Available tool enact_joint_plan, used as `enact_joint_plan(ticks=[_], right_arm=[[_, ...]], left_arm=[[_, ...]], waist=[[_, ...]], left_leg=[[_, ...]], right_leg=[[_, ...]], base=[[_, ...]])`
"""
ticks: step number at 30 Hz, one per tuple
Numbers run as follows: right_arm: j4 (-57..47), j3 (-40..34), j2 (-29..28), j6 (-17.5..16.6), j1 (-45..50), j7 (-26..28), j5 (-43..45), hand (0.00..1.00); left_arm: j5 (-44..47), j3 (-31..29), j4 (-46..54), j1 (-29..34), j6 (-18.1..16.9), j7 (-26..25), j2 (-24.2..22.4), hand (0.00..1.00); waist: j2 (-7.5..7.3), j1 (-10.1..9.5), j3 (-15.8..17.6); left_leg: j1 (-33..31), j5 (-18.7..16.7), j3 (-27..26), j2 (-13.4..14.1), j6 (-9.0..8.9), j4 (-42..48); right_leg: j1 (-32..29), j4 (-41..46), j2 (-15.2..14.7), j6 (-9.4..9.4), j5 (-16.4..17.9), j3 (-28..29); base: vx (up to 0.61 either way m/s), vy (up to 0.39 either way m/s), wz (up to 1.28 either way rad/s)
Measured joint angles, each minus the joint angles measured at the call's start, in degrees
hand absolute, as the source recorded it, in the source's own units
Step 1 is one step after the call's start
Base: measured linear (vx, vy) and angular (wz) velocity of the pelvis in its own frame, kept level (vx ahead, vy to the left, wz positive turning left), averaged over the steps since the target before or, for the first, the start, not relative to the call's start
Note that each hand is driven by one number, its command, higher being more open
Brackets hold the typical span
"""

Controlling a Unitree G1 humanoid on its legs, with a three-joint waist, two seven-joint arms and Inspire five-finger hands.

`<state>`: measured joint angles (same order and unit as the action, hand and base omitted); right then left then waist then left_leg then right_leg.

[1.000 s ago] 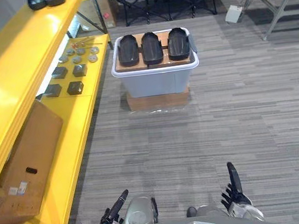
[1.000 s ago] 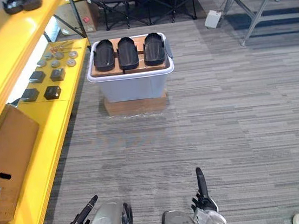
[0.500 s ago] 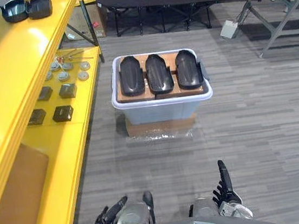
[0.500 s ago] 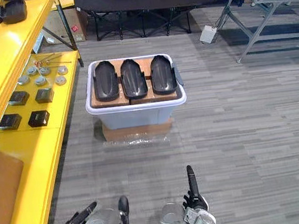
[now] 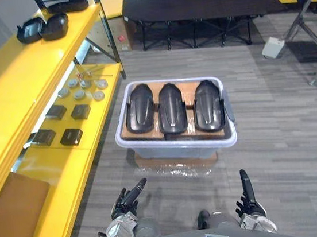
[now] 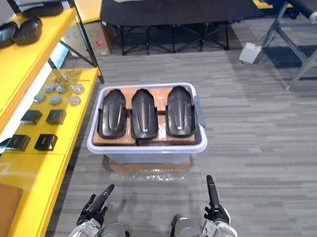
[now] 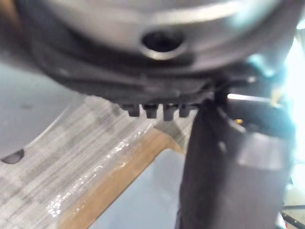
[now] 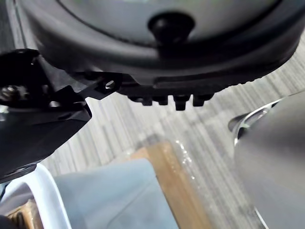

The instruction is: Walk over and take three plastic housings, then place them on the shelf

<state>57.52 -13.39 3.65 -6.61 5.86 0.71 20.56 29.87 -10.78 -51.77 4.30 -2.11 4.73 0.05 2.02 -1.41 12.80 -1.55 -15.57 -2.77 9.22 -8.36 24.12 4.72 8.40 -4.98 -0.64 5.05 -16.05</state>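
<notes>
Left hand: I read the left hand (image 5: 127, 203) low at the near edge, fingers straight and pointing towards the bin, nothing in it.
Right hand: I read the right hand (image 5: 246, 195) low on the other side, fingers straight and pointing ahead, nothing in it.
Floor: grey striped carpet (image 5: 282, 138) lies between both hands and the bin.
Base: I see a flat cardboard base (image 5: 152, 162) under the bin, with clear film (image 5: 171, 171) spilling out at its near side.
Bin: a pale plastic bin (image 5: 171, 153) stands on that base, just ahead of the hands and apart from them.
Housings: three black plastic housings lie side by side on a cardboard sheet (image 5: 198, 132) across the top of the bin: left housing (image 5: 139, 108), middle housing (image 5: 172, 108), right housing (image 5: 208, 105). Neither hand touches them.
Shelf: a yellow shelf (image 5: 10, 90) runs along my left side, beside the bin.
Lower level: black blocks (image 5: 80, 110) and round metal discs (image 5: 80, 94) lie there, with a brown cardboard box (image 5: 9, 218) at the near end.
Upper level: two more black housings (image 5: 43, 28) sit touching at the far end.
Background: a black folding cot (image 5: 196, 4) stands beyond the bin; a small white box (image 5: 272, 47) lies on the carpet to its right.
</notes>
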Motion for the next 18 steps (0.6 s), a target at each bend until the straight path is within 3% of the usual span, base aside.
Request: enact_joint_plan(ticks=[2, 3, 4, 5, 7, 9, 15, 18], right_arm=[[-0.1, 1.3, 0.0, -0.6, 0.0, 0.1, -0.1, 1.00], [-0.6, 1.9, 0.5, -0.6, 0.1, -0.1, -0.6, 1.00], [-1.3, 2.2, 0.8, -0.6, 0.1, -0.4, -2.2, 1.00], [-1.7, 2.6, 0.5, -0.5, 0.2, -0.6, -2.4, 1.00], [-2.3, 3.5, -0.8, -0.9, 0.2, -0.7, -4.7, 1.00], [-4.0, 4.5, -2.0, -0.9, 0.7, -1.3, -5.8, 1.00], [-18.5, 7.4, -3.6, 0.4, 3.4, -6.7, -9.1, 1.00], [-28.9, 7.4, -4.1, 3.6, 7.0, -9.3, -11.4, 1.00]], left_arm=[[-0.1, 1.7, -0.2, 0.0, 0.1, 0.0, 0.8, 1.00], [-0.3, 2.1, -0.8, -0.2, 0.1, -0.1, 0.8, 1.00], [-0.4, 2.8, -1.7, -0.7, 0.3, -0.6, 0.9, 1.00], [-0.7, 3.3, -1.7, -0.9, 0.8, -1.0, 1.4, 1.00], [-1.3, 4.3, -1.8, -1.8, 2.0, -1.7, 3.1, 1.00], [-1.2, 4.3, -1.8, -1.8, 2.9, -2.4, 4.1, 1.00], [-1.2, 4.2, -1.7, 0.4, 4.9, -4.2, 5.4, 1.00], [-1.0, 2.9, -1.6, 2.0, 6.0, -4.9, 5.7, 1.00]], waist=[[0.04, 0.21, 0.0], [0.51, 0.39, -0.3], [0.55, 0.59, -0.6], [0.08, 0.67, -0.8], [-2.50, 1.12, -0.4], [-3.57, 1.08, -0.3], [-4.02, 0.68, 0.0], [-4.33, 0.19, 0.1]], left_leg=[[-0.7, 3.8, 0.0, 0.3, 0.50, -7.1], [-0.8, 10.0, 0.1, 0.2, -0.14, -11.2], [-0.6, 13.0, 0.0, -0.2, 0.10, -13.1], [0.1, 13.5, -0.2, -1.0, 0.40, -14.4], [0.9, 14.2, -0.5, -3.5, 1.28, -17.5], [1.2, 14.1, -0.5, -4.9, 1.33, -17.5], [2.5, 13.5, -0.8, -5.4, 2.08, -17.5], [2.7, 12.9, -1.1, -4.1, 1.97, -17.8]], right_leg=[[0.9, -1.5, -0.2, -0.75, 0.1, 0.4], [0.9, -1.4, -0.2, -1.62, 0.6, 0.8], [1.0, -1.5, -0.7, -2.60, 0.9, 1.2], [1.2, -1.5, -1.6, -3.01, 0.9, 1.2], [1.1, -2.0, -4.0, -4.39, 1.1, 0.6], [2.0, -2.7, -5.0, -4.99, 0.8, 0.5], [3.3, -2.3, -5.8, -5.69, 0.2, 0.6], [2.6, -1.2, -4.8, -5.68, 0.2, 0.9]], base=[[0.28, 0.007, -0.21], [0.30, 0.128, -0.22], [0.27, 0.141, -0.15], [0.27, 0.154, 0.00], [0.22, 0.138, 0.16], [0.16, 0.086, 0.17], [0.09, 0.047, 0.05], [-0.03, -0.022, -0.04]])
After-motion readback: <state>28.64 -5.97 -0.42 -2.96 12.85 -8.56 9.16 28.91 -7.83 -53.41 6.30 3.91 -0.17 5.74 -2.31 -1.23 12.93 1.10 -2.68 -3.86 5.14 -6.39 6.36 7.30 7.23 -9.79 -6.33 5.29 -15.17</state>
